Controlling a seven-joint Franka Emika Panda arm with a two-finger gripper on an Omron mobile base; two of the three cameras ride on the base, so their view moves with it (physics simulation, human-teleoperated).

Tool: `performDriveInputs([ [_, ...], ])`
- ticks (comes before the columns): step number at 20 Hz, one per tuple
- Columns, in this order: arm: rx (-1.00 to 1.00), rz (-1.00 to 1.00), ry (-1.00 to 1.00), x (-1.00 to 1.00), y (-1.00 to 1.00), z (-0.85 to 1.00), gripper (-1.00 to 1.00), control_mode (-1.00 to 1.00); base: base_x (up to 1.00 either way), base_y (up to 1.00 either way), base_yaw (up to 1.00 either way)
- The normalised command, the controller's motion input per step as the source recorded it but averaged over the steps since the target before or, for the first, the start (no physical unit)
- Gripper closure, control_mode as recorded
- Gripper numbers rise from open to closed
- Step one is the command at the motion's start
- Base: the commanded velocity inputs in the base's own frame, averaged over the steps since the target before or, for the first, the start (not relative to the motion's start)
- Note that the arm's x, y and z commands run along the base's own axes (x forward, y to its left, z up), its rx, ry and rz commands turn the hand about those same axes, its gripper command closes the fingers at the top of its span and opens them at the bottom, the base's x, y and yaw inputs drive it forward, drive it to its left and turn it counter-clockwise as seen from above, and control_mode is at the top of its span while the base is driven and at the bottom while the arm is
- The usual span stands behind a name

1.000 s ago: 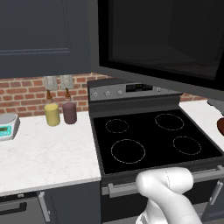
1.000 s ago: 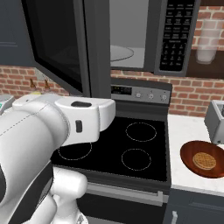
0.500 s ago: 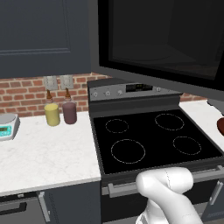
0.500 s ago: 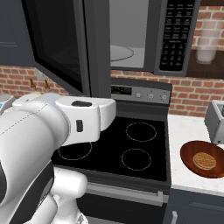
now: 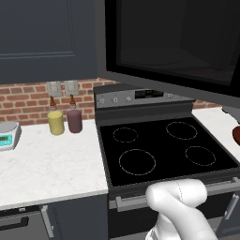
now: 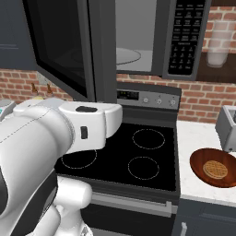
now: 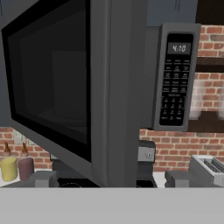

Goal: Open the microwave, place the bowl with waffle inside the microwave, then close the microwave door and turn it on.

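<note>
1. Finding the door (image 6: 60, 50) of the microwave (image 6: 186, 37) swung fully out to the left, with the pale interior and the turntable (image 6: 126, 55) exposed. The opening step reads as complete.
2. The hand (image 7: 109, 180) stands wide: its fingertips (image 7: 41, 178) sit far apart at the bottom of the hand view and nothing lies between them. The free edge of the door stands directly ahead of it; whether it touches the door cannot be told.
3. The bowl (image 6: 198, 163) rests on the counter (image 6: 198, 138) to the right of the stove (image 6: 138, 156), near the toaster (image 6: 228, 129). The waffle (image 6: 215, 169) lies flat inside it. The bowl sits well below the microwave and well apart from the hand.
4. Step in hand, by judgement: the change from opening the door to fetching the bowl.
5. The next move calls for drawing the hand clear of the door, swinging it right and down over the counter, and taking the bowl by its rim.
6. The bowl needs to be kept level so the waffle stays put, then lifted past the stove onto the turntable.
</note>
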Motion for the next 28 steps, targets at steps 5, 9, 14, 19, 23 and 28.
performDriveInputs([
  [5,0.00,0.00,0.00,0.00,0.00,0.00,-1.00,-1.00,0.00,0.00,0.00],
  [9,0.09,0.17,0.00,0.08,-0.43,0.00,-1.00,-1.00,0.00,0.00,0.00],
  [14,0.13,0.45,0.00,0.34,-0.57,-0.01,-1.00,-1.00,0.00,0.00,0.00],
  [19,0.15,0.43,0.00,0.59,-0.06,-0.01,-1.00,-1.00,0.00,0.00,0.00],
  [23,0.14,0.39,-0.03,0.68,0.00,0.00,-1.00,-1.00,0.00,0.00,0.00],
  [28,0.16,0.39,-0.08,0.60,0.00,-0.06,-1.00,-1.00,0.00,0.00,0.00],
])
